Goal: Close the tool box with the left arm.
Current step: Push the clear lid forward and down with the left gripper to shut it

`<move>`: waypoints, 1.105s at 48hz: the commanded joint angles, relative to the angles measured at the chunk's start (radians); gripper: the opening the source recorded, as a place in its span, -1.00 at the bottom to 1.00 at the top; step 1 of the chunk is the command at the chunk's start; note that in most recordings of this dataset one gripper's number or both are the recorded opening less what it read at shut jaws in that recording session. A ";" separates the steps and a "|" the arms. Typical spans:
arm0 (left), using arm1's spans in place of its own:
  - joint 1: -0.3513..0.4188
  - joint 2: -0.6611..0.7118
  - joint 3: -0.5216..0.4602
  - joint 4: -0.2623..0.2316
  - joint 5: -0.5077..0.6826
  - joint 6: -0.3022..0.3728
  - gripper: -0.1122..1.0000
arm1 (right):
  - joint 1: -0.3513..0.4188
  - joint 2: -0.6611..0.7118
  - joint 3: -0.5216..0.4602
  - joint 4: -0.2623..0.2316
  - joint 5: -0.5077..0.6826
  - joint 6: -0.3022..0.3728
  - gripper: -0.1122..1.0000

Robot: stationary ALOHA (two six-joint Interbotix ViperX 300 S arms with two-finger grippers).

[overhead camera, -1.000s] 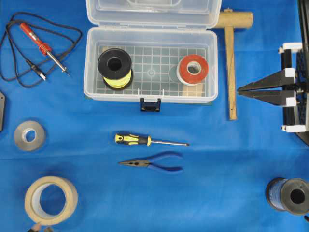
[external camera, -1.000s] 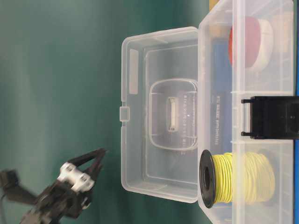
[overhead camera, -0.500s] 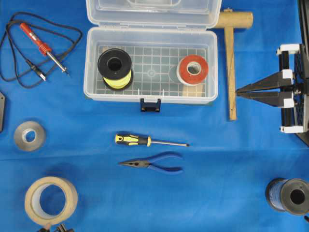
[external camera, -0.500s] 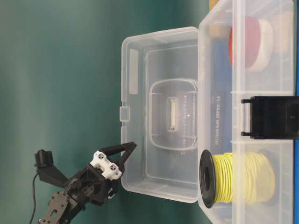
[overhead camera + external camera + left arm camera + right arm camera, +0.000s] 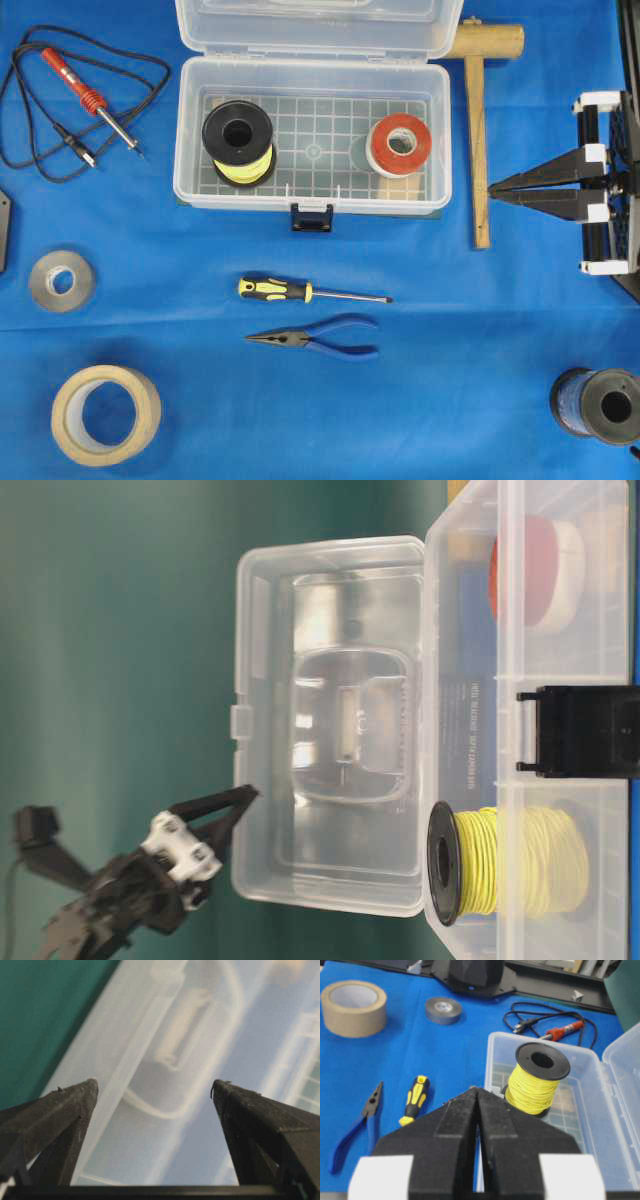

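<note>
The tool box (image 5: pixel 312 135) sits at the far edge of the worktop (image 5: pixel 450 380), near the middle, with its lid (image 5: pixel 330 720) raised. Inside it stand a yellow wire spool (image 5: pixel 238 142) at one end and a red tape roll (image 5: pixel 400 146) at the other. Its dark latch (image 5: pixel 312 217) hangs at the front wall.

In the table-level view the left end effector (image 5: pixel 240 800) hangs behind the lid, its tips right at the lid's outer rim; whether they touch it cannot be told. Its fingers are spread apart, and the left wrist view shows the clear lid between and beyond the two tips.

The right end effector (image 5: pixel 492 189) is near the right edge of the worktop, its fingers pressed together and holding nothing, the tips just beside the wooden mallet (image 5: pixel 478 130) that lies next to the box.

In front of the box lie a screwdriver (image 5: pixel 312 291) and blue pliers (image 5: pixel 315 338). A soldering iron (image 5: pixel 92 98) lies toward the far left corner, a grey tape roll (image 5: pixel 61 281) and a tan tape roll (image 5: pixel 105 414) along the left side, and a dark spool (image 5: pixel 600 404) at the near right corner.
</note>
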 commanded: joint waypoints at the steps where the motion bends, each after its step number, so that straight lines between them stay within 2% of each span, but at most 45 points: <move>1: -0.084 -0.032 0.025 -0.008 0.034 -0.021 0.80 | 0.000 0.005 -0.012 0.002 -0.008 0.002 -0.80; 19: -0.216 -0.196 0.161 -0.018 0.037 -0.071 0.80 | -0.002 0.006 -0.011 0.002 -0.009 0.002 -0.80; 29: -0.304 -0.258 0.236 -0.020 0.032 -0.150 0.80 | -0.002 0.005 -0.011 0.002 -0.009 0.002 -0.80; 40: -0.448 -0.324 0.302 -0.020 0.029 -0.265 0.79 | 0.000 0.005 -0.011 0.002 -0.006 0.002 -0.80; 47: -0.546 -0.347 0.324 -0.018 0.028 -0.342 0.79 | -0.002 0.005 -0.011 0.002 -0.005 0.000 -0.80; 53: -0.603 -0.356 0.325 -0.020 0.014 -0.374 0.79 | -0.002 0.006 -0.012 0.002 -0.005 0.000 -0.80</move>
